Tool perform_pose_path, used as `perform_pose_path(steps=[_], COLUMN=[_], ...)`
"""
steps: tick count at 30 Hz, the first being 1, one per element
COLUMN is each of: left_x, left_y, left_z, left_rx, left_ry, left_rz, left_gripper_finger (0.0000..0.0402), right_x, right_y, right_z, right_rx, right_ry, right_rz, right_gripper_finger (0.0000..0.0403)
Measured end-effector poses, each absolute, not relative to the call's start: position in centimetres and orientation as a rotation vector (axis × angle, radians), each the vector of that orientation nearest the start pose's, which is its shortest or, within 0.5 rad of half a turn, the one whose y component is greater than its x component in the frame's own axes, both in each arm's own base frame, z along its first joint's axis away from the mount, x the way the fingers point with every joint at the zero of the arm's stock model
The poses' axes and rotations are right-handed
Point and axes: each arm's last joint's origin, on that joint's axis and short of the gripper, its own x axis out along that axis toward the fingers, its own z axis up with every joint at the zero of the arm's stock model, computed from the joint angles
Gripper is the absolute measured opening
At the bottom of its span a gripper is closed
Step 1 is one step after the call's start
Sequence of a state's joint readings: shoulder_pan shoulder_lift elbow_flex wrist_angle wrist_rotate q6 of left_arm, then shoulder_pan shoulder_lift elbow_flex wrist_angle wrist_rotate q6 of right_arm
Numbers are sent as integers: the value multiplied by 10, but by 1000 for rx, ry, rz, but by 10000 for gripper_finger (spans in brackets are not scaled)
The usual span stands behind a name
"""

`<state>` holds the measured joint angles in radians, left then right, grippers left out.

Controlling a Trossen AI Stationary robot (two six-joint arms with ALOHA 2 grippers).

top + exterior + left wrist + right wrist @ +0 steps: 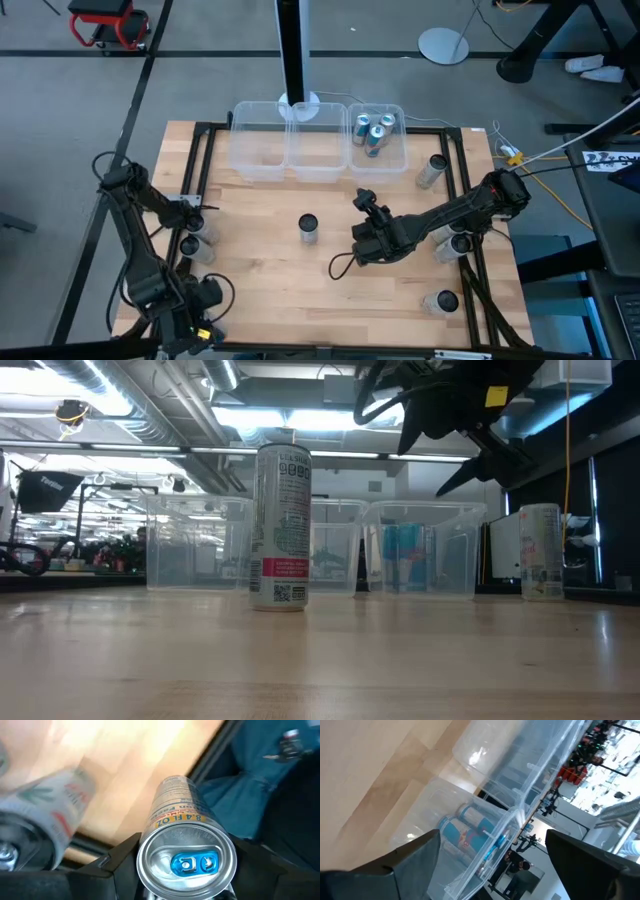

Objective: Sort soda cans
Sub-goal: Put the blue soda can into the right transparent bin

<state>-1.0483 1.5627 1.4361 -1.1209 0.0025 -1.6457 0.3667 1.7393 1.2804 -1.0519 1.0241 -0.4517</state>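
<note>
My left gripper (197, 222) is near the table's left edge, shut on a silver soda can (182, 835) with a blue tab. A second can (55, 820) shows blurred close beside it, and another can (190, 246) stands just farther off. A lone can (308, 228) stands upright on its base mid-table, also seen in the low view (282, 540). My right gripper (366, 203) hangs open above the table to that can's right, touching nothing. Three blue cans (374, 133) stand in the rightmost clear bin (400, 150). My left gripper pinches the can's upper end (150, 845), just under the rim, between its two fingers (122, 852), one on each side. The fingers come from above, slanting steeply down. The can's top faces the wrist; its bottom is hidden, so whether it rests on the table cannot be told.
Three clear bins (260, 150) stand in a row at the far edge; the left and middle ones hold no cans. More cans stand at the right side (432, 170), (455, 245), (440, 300). A black frame (200, 135) runs around the tabletop.
</note>
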Motion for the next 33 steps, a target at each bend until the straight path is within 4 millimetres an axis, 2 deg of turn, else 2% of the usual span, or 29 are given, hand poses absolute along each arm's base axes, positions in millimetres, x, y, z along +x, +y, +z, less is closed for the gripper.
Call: perform_pose_path(steps=[6,14,23,28,33], left_x=[170,208,250,267,286], left_y=[-242,-202,-150,-134,-130], left_z=[327,346,340,322,301], left_rx=[-623,-499,-321,-266,-226], left_ry=[1392,1337,1244,1307,1392], left_rz=[161,110,188,207,191], left_gripper_finger=[234,236,237,237,237], right_x=[303,300,298,294,291], right_y=[90,89,92,101,107], right_z=[226,226,226,228,228], right_rx=[-1361,-1381,-1372,-1351,-1334], right_ry=[1335,1364,1359,1325,1313], right_rz=[-243,-230,-217,-212,-215], right_gripper_finger=[358,358,358,358,358])
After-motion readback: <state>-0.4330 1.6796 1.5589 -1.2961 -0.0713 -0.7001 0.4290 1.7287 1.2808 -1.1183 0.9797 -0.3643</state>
